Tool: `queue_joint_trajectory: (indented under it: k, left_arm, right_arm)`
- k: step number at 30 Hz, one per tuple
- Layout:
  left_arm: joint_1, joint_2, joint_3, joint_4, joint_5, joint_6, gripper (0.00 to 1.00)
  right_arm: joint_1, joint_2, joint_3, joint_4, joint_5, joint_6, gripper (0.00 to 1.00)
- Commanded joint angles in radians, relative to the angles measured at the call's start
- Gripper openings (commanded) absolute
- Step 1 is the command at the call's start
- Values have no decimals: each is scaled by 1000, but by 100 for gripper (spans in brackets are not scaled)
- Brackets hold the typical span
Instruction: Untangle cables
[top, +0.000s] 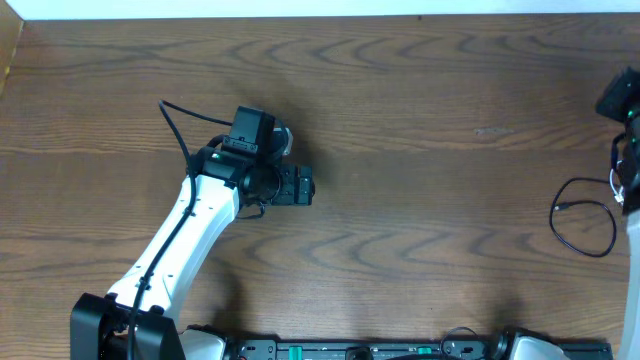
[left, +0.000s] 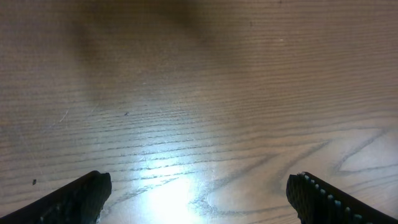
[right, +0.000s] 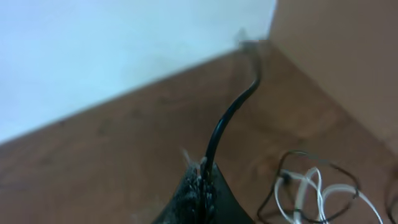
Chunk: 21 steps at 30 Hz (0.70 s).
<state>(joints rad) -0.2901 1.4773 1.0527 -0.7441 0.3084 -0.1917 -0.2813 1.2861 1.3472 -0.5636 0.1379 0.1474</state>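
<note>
My right gripper (right: 202, 183) is shut on the black cable (right: 231, 109), which rises from the jaws to a small plug end. Beside it, at the lower right of the right wrist view, the white cable (right: 311, 186) lies looped together with thin black cord on the table. In the overhead view the black cable (top: 585, 215) forms a loop at the table's right edge, under my right arm (top: 622, 100), which is mostly out of frame. My left gripper (top: 300, 186) is open and empty over bare wood at centre left; its fingers (left: 199, 196) are spread wide.
The wooden table (top: 420, 120) runs across the whole overhead view. A brown wall panel (right: 336, 56) and a white wall (right: 93, 56) stand behind the right gripper. A black rail (top: 350, 350) lies along the front edge.
</note>
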Motion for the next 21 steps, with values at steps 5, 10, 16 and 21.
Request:
queue_joint_trajectory:
  k: [5,10,16,21]
  left_arm:
    - [-1,-2,3,-14,-7,-13,95]
    - [-1,-2,3,-14,-7,-13,95]
    - [-1,-2,3,-3,-7,-13,95]
    - [-1,-2,3,61,-2,-13,97]
  right_arm:
    - [-63,136,-1,-84,21,-14,24]
    - [-71,193,-1,-129,-57,-14,73]
    - [-68,248,-2,-140,-339,-13,81]
    - [-16,307,-2,-119,-752,-3,81]
